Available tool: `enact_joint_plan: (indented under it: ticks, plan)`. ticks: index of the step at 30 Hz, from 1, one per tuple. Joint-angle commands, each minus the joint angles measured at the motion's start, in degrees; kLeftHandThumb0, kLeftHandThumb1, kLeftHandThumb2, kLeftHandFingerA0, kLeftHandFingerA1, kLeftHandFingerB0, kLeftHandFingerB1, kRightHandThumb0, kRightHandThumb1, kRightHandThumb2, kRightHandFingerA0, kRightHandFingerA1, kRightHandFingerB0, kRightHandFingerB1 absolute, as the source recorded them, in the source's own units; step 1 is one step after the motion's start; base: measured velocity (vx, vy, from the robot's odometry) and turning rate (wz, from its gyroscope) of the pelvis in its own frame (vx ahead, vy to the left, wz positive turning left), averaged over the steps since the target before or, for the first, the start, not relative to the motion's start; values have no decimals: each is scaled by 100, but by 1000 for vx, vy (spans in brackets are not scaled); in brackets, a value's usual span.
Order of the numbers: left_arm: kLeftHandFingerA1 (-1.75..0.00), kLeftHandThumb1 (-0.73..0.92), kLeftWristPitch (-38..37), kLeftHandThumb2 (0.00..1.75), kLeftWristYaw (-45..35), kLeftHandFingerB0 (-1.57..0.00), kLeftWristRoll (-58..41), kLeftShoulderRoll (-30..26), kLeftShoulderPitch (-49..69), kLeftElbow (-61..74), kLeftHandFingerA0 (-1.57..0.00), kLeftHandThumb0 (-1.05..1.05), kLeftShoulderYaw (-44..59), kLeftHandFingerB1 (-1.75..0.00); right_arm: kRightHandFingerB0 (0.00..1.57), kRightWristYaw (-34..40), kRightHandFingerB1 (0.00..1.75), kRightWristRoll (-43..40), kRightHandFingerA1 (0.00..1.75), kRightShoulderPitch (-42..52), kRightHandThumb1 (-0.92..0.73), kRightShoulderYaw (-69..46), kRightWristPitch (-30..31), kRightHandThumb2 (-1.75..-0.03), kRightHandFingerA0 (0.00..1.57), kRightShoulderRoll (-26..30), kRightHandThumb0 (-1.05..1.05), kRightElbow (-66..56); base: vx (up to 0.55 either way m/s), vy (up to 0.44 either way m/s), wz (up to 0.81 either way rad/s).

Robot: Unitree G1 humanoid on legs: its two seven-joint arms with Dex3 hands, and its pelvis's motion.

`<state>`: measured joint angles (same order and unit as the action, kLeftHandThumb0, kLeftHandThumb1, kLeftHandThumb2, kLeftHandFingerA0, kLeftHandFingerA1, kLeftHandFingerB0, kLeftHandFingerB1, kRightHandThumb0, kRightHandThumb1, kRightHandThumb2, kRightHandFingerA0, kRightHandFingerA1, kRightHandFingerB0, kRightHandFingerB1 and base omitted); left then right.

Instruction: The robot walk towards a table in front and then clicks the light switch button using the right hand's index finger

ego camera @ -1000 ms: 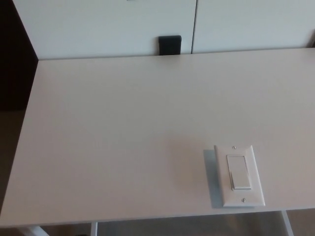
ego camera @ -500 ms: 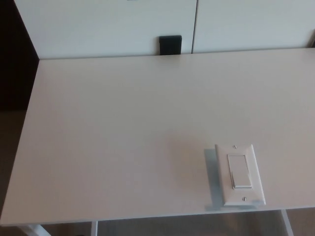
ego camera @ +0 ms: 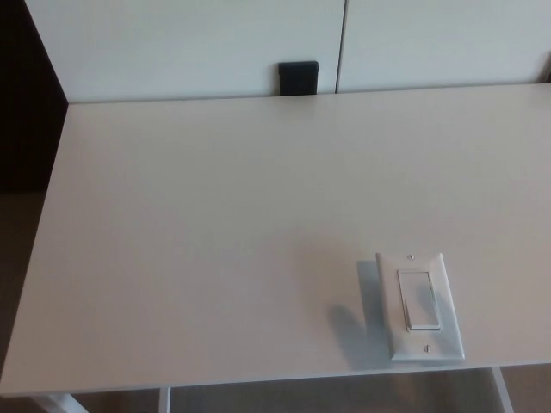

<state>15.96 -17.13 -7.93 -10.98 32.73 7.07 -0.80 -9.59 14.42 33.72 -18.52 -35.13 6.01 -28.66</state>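
A white table (ego camera: 215,224) filled most of the head view, its top plain and pale. The light switch (ego camera: 420,305) lay flat on it near the right end of the near edge, a white rectangular wall plate with its long side running from near to far. A small screw showed at the far end of the plate and another at the near end. The rocker button (ego camera: 418,299) sat in the middle of the plate, a tall white rectangle set slightly toward the far end. A soft grey shadow (ego camera: 349,327) fell on the table just left of the plate's near half, and a fainter patch of shade crossed the rocker itself.

Neither of the robot's hands appeared anywhere in the view, so how far open either one was, and whether it had hold of anything, could not be told. Nothing touched the switch.

Beyond the far edge of the table stood white cabinet panels (ego camera: 189,43), split by a thin vertical seam right of centre. A small black block (ego camera: 298,78) sat against the panels just left of that seam, at the table's far edge. A dark area (ego camera: 26,112) ran down the far left side, past the table's left edge. Below the near edge, parts of the white table frame (ego camera: 164,400) showed at the left and at the right corner.
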Motion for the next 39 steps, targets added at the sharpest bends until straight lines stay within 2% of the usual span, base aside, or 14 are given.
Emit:
enact_joint_plan:
  ticks: [1, 3, 14, 29, 39]
  plan:
    - [-55, 52, 70, 93, -179, -15, -37, -133, 166, 137, -23, -14, -66, -50, 0, 742, 3, 4427, 7, -967, -79, 829, 690, -107, 0, 804, -104, 862, 0, 0, 0]
    - [-54, 53, 82, 93, -205, -14, -76, -132, 172, 146, -22, -14, -56, -50, 0, 933, 4, 4745, 9, -1105, -80, 1035, 848, -109, 0, 906, -103, 1071, 0, 0, 0]
    - [-54, 53, 54, 93, -246, -14, -73, -184, 134, 143, -22, -13, -75, -50, 0, 1261, 6, 5307, 1, -1251, -79, 1794, 1287, -109, 0, 993, -105, 1461, 0, 0, 0]
    - [-55, 53, 165, 93, -158, -16, 44, -222, 111, 255, -24, -13, -149, -50, 0, 1725, 5, 6065, 1, -1279, -75, 2629, 2001, -109, 0, 1196, -105, 1866, 0, 0, 0]
    - [-55, 53, 97, 93, -218, -15, 59, -260, 146, 256, -24, -13, -195, -50, 8, 1837, 18, 6315, 1, -1223, -73, 2896, 2432, -107, 0, 1336, -105, 1827, 0, 0, 0]
